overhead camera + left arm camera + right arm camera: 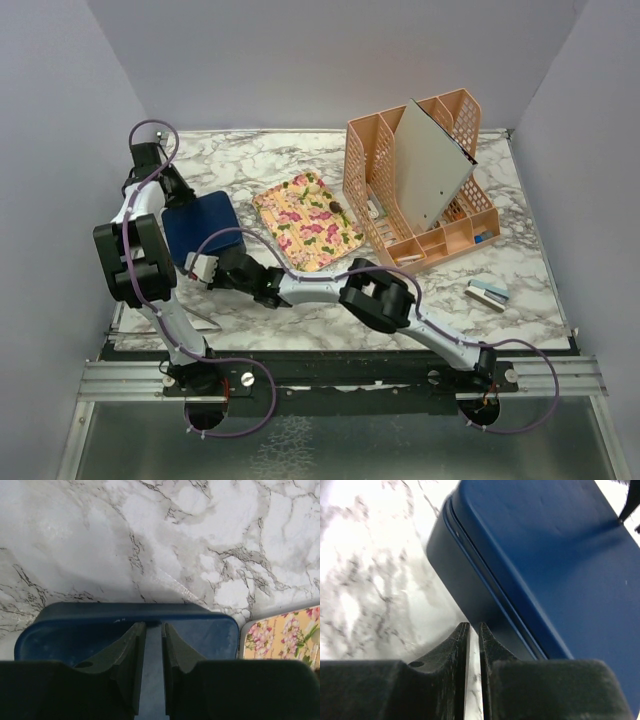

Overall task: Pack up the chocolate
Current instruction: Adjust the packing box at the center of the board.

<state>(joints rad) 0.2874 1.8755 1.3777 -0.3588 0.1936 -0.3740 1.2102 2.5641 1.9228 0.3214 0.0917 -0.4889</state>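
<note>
A small dark brown chocolate lies on the floral tray; other chocolate is hidden or out of view. The dark blue box sits closed on the marble table, left of the tray. My left gripper hangs over the box's far left edge. In the left wrist view its jaws stand a narrow slit apart above the blue lid, holding nothing. My right gripper is low at the box's near corner. In the right wrist view it is shut and empty beside the box wall.
A peach desk organizer holding a grey board stands at the back right. A small white and blue object lies at the right front. The floral tray's corner shows in the left wrist view.
</note>
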